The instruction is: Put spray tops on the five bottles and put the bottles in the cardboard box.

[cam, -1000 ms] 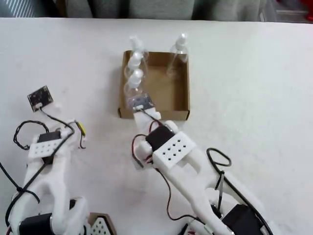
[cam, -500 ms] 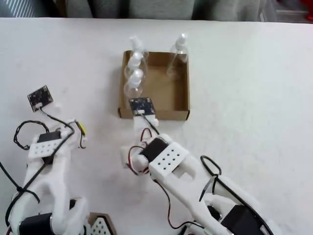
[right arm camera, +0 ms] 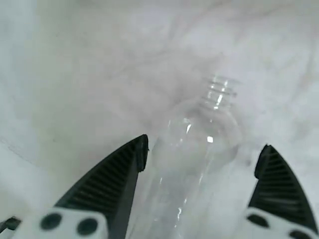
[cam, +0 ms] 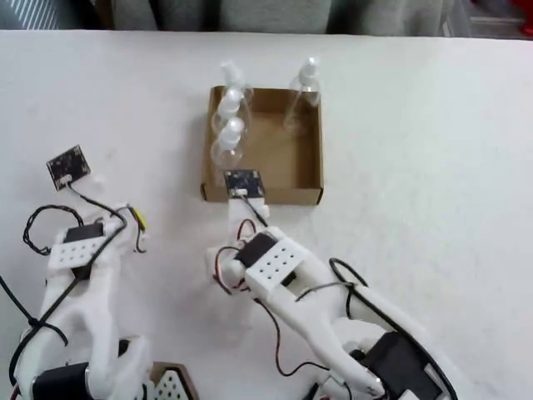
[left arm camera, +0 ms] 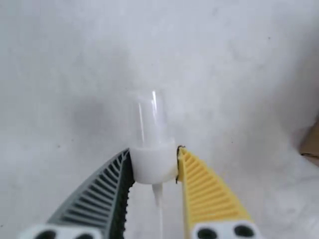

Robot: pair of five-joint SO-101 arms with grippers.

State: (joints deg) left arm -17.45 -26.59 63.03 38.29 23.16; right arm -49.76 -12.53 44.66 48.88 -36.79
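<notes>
Four bottles (cam: 226, 137) are sitting in the box (cam: 283, 197), inspector? Why there?

Confirming four, each wearing a spray top. Three are lining the box's left wall and one is occupying its far right corner. In my judgement they are sitting there because their part of the task is finished. The box is resting on the table (cam: 433, 125), toward the far edge and about midway between the side edges.

And the fifth?

The fifth bottle (right arm camera: 192, 169) appears to be lying on the table with its neck bare, between the wide-apart jaws of the right claw (right arm camera: 203, 148). Neither jaw is touching it. I am judging that the claw is straddling it so as to close on the body and steady it for capping. The left claw (left arm camera: 153, 157), over the near left part of the table, is clamping the last spray top (left arm camera: 151, 172) by its white collar. That hold, I judge, is leaving the tube free to enter the neck.

What is escaping inspection?

From above, the right arm (cam: 275, 262) is covering the ground just in front of the box's near wall, so I am not placing the fifth bottle relative to the box. Its base is running off the edge of the right wrist view. The clear bodies in the box are blending into the cardboard, and I cannot tell whether they are standing upright or leaning.
</notes>
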